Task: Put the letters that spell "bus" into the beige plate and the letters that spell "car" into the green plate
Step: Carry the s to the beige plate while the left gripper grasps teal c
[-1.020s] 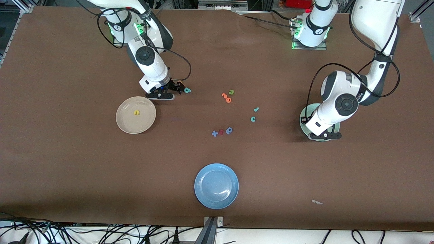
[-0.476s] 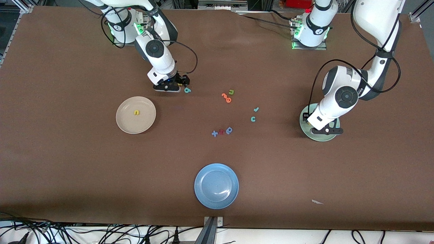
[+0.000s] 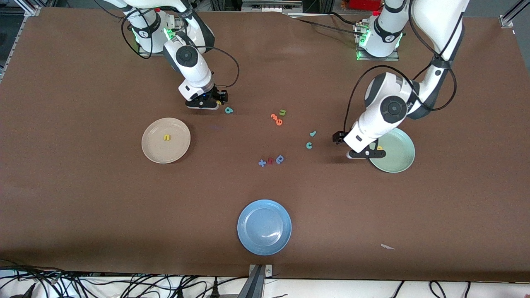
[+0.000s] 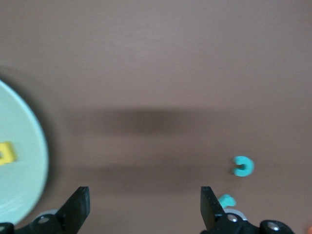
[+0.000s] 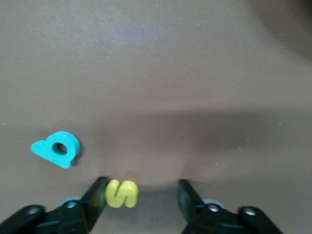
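- My right hand [image 5: 141, 187] is down at the surface, jaws part-open astride the small yellow moulded "s" [image 5: 122, 193]. One finger touches it, the other doesn't, so no grip yet.
- The chunky teal "b" [image 5: 57, 148] lies just beside it, flat on the matte brown surface [image 3: 83, 198].
- The yellow "u" [image 3: 166, 137] is already in the smooth round beige plate [image 3: 155, 153].
- My left hand [image 4: 145, 200] is wide open and empty over the rim of the pale green plate [image 3: 399, 159].
- The yellow "a" [image 4: 6, 153] sits in that plate.
- The teal "c" [image 3: 309, 145] and teal "r" [image 3: 313, 133] are loose on the surface nearby; I'd take them next.
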Controlling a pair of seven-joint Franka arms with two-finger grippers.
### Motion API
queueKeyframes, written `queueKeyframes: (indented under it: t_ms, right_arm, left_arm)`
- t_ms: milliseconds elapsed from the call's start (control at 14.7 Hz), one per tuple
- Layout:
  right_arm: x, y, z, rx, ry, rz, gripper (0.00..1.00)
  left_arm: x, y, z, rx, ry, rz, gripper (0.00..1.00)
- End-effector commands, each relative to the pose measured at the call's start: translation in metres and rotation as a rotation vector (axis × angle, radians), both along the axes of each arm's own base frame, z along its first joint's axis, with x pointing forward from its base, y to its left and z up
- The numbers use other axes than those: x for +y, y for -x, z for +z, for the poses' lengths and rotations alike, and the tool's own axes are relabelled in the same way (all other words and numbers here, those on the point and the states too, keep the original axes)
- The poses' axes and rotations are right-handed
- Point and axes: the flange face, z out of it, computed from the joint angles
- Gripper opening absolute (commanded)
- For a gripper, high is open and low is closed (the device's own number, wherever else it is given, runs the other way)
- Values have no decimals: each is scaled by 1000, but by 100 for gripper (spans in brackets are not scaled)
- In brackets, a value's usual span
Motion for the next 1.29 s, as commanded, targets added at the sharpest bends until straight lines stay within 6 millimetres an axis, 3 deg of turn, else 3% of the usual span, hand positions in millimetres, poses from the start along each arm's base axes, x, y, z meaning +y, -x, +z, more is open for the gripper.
queueKeyframes:
  t_ms: [0, 68, 204, 476, 680, 816, 1020, 1224]
  right_arm:
    - [-2, 8, -2, -8, 2, 0, 18]
    - [-2, 8, -2, -8, 2, 3, 5]
    - [-2, 7, 0, -11, 1, 6, 0]
    - [0, 3, 11, -20, 2, 10, 0]
    - [-7, -13, 42, -23, 27, 46, 0]
    - [-24, -36, 63, 14, 64, 70, 0]
    - [-48, -68, 80, 33, 70, 109, 0]
    - [-104, -99, 83, 43, 58, 164, 0]
  left_arm:
    - [-63, 1, -15, 2, 23, 33, 98]
    - [-82, -1, -25, 7, 27, 28, 98]
    - [-108, -5, -43, 19, 33, 30, 98]
    - [-110, -7, -61, 38, 29, 38, 98]
    - [-109, -7, -63, 43, 26, 44, 92]
    - [-115, -3, -64, 45, 24, 44, 86]
    - [-116, -1, -65, 28, -9, 28, 80]
    - [-118, 3, -75, 20, -49, 26, 74]
